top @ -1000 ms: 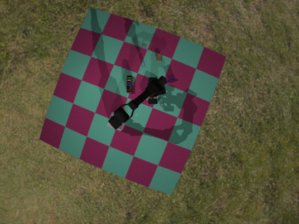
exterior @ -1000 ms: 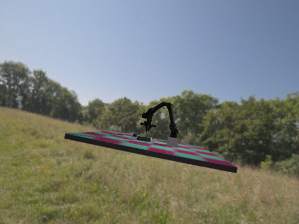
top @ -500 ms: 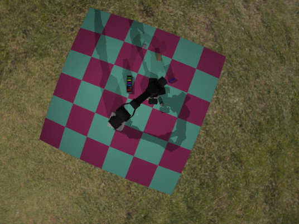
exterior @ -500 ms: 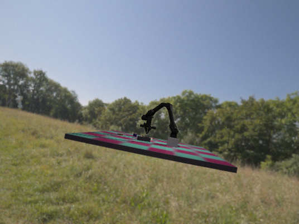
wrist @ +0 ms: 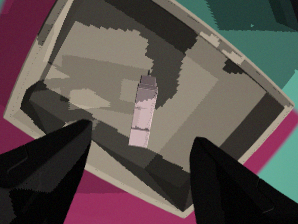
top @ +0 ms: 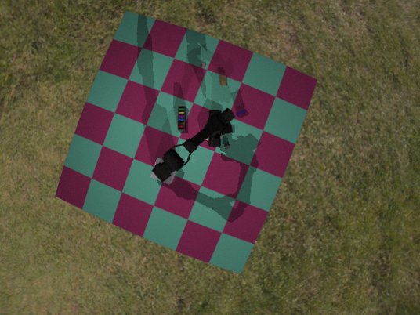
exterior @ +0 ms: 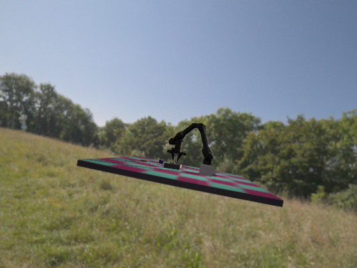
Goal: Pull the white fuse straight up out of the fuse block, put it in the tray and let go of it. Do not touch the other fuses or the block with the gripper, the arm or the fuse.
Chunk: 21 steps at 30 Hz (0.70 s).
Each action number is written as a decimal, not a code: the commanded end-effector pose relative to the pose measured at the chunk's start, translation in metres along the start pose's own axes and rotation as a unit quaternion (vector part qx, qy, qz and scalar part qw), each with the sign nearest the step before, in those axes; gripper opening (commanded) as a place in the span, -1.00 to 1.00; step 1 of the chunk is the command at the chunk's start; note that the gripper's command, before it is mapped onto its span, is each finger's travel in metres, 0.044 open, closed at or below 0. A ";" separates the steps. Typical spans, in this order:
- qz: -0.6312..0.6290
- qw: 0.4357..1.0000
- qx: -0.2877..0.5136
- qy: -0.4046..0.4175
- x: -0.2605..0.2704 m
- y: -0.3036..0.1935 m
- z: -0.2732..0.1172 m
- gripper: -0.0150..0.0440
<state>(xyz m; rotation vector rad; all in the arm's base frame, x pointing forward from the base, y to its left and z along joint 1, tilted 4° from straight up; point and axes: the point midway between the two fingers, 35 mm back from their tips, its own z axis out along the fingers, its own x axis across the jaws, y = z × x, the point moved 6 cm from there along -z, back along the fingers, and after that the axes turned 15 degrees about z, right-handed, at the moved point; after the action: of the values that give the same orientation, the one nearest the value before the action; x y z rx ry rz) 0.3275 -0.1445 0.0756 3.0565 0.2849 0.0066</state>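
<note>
Partly open and holding nothing, my claw (exterior: 177,159) (wrist: 143,139) releases the white fuse (wrist: 142,112) over the tray (wrist: 18,123); next calls for rising clear.

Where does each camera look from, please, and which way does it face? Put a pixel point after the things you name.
Top: high overhead, facing down on the checkered board (top: 227,168) (exterior: 230,195); the whole arm (top: 204,135) (exterior: 202,137) shows.
Exterior: off to one side, low, facing across the board to the trees; arm in profile.
Wrist: on the arm by the gripper (wrist: 145,131) (exterior: 176,159), facing down into the tray; only its two fingers show.
Shared: top and exterior both show the fuse block (top: 179,117) (exterior: 171,166).
</note>
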 end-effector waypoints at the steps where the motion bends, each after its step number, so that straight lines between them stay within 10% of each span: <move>1: 0.000 1.000 0.000 0.000 0.000 0.000 0.000 0.49; 21: -0.003 1.000 0.001 -0.002 -0.001 -0.001 -0.036 0.63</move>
<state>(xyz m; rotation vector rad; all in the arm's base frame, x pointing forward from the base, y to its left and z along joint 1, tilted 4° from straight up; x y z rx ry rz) 0.3258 -0.1417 0.1114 3.0576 0.2938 0.0009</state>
